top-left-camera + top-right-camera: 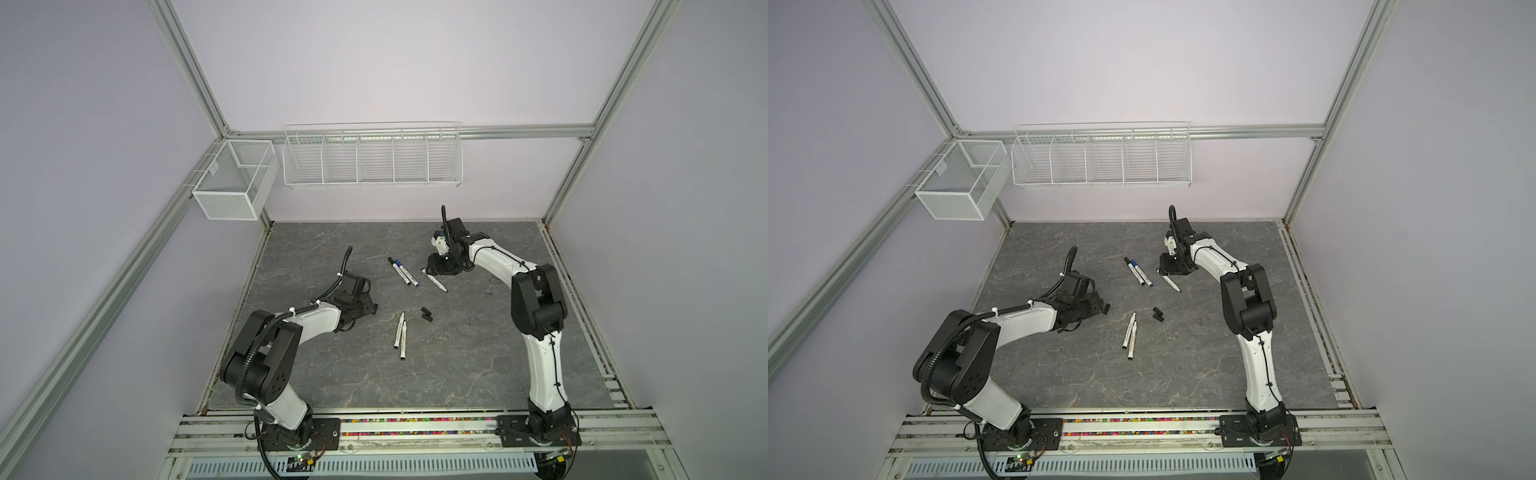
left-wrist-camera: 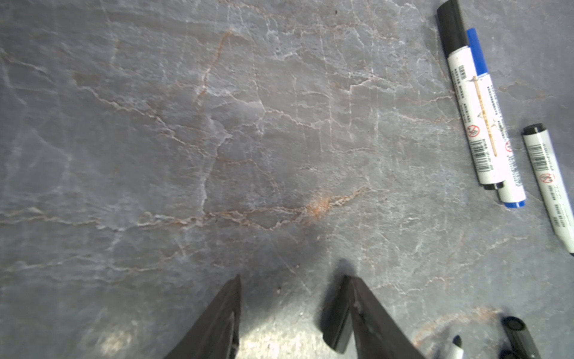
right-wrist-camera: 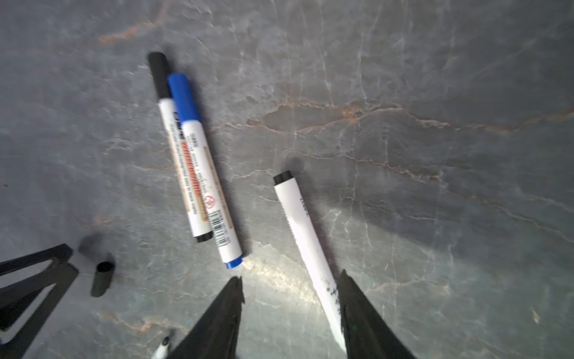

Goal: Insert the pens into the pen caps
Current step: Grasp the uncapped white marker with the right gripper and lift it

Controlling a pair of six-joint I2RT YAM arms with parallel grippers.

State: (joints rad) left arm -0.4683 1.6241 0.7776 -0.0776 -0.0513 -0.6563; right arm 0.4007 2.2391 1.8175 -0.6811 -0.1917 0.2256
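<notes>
**A:** Where's the next pen?

**B:** Pen (image 3: 302,230) lies flat on the bench (image 1: 478,365) between the fingers of my right end effector (image 3: 290,276). Fingers are spread and the barrel looks to be resting against one. Not pinched. Long axis runs diagonal in the top views: plug end far-left, tip near-right.

**A:** Cap?

**B:** Cap (image 2: 337,314) sits inside the left end effector (image 2: 292,276), fingers also spread, cap touching one. It's well left of the pen, so my call is right arm takes the pen and left takes the cap.

**A:** Rest?

**B:** Capped pair (image 1: 402,272) just left of the pen. Two bare pens (image 1: 400,334) and two spare caps (image 1: 426,314) mid-bench. Surface is flat, grey and stone-look. Pale walls, wire racks (image 1: 372,156) on the back one.
</notes>
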